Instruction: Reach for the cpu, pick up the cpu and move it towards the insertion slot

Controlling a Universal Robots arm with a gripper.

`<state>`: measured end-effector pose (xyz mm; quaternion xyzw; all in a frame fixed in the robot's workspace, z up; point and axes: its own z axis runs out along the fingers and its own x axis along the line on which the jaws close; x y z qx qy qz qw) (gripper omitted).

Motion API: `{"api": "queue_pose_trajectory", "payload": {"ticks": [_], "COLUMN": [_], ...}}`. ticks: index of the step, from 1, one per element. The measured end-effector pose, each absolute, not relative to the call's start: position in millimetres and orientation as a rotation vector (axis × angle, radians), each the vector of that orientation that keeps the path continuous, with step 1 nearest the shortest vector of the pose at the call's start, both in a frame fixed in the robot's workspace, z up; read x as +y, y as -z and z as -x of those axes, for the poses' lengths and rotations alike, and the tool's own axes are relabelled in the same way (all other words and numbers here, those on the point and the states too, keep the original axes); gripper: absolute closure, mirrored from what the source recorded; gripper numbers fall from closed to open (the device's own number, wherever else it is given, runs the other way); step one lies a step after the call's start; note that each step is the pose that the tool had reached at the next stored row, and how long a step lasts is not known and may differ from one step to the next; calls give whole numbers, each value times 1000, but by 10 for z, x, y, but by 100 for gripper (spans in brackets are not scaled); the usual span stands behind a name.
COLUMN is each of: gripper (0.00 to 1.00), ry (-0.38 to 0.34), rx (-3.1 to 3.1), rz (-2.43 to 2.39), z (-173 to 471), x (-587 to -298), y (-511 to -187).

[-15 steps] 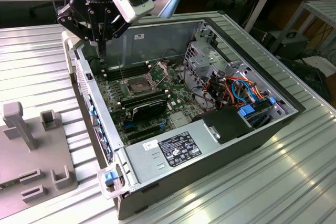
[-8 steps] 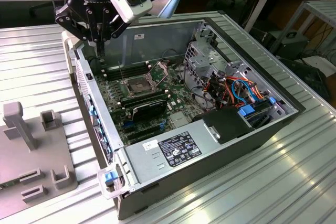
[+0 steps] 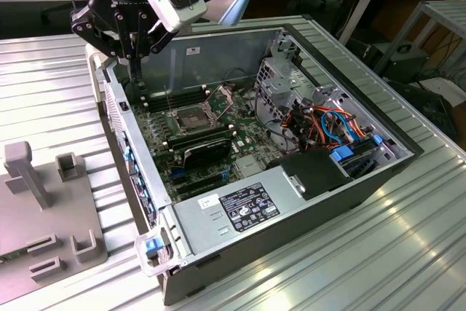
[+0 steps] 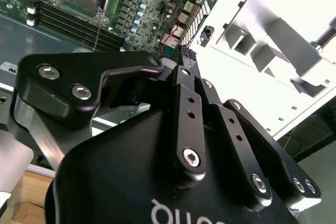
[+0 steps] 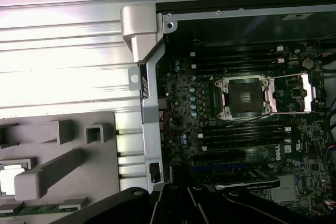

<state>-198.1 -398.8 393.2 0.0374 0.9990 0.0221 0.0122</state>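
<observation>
Gripper [image 3: 135,56] hovers over case [image 3: 211,56] corner at exterior view's left, nothing visibly held, jaw gap: cannot tell | cpu [image 5: 10,174] sits in grey fixture tray [image 5: 105,182] on tabletop [image 5: 63,51] beside case | insertion slot [image 5: 244,95] inside case, dark centre exposed

The cpu [image 5: 9,174] shows in the first wrist view as a small pale square lying flat in a recess of the grey holder [image 5: 100,171] on the bench, cut off by the picture's edge and well apart from the computer case [image 5: 149,108]. The insertion slot [image 3: 191,116] sits on the motherboard inside the case, towards the exterior view's left and far side. It has a silver frame around a bare dark centre, its cover plate [image 5: 294,94] is swung open, and long memory slots [image 5: 241,132] lie along two of its sides.
</observation>
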Motion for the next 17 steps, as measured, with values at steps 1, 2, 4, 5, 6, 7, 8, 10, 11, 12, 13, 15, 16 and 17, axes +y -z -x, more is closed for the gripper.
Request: {"api": "queue_pose_trajectory", "payload": {"ticks": [1,2,4,5,6,7,8,10,11,12,13,15,16,17], "gripper": [89,89,89,89,89,89,89,89,89,89,89,89,89,89], "ry": [-69,-69,-69,-69,-69,-69,-69,-69,-69,-69,-69,-69,-69,-69], "rx": [3114,3114,3115,3114,3115,3115,3115,3115,3115,3115,3115,3116,3116,3116], "rz": [-117,-117,-117,-117,-117,-117,-117,-117,-117,-117,-117,-117,-117,-117], "z": [1986,1990,2007,2014,2020,2027,2032,2044,2048,2051,2055,2063,2070,2078], "x": [-3988,-3988,-3989,-3989,-3988,-3988,-3988,-3988,-3988,-3989,-3988,-3989,-3988,-3989], "y": [-3932,-3932,-3933,-3932,-3932,-3932,-3932,-3932,-3932,-3932,-3932,-3932,-3932,-3931]}}
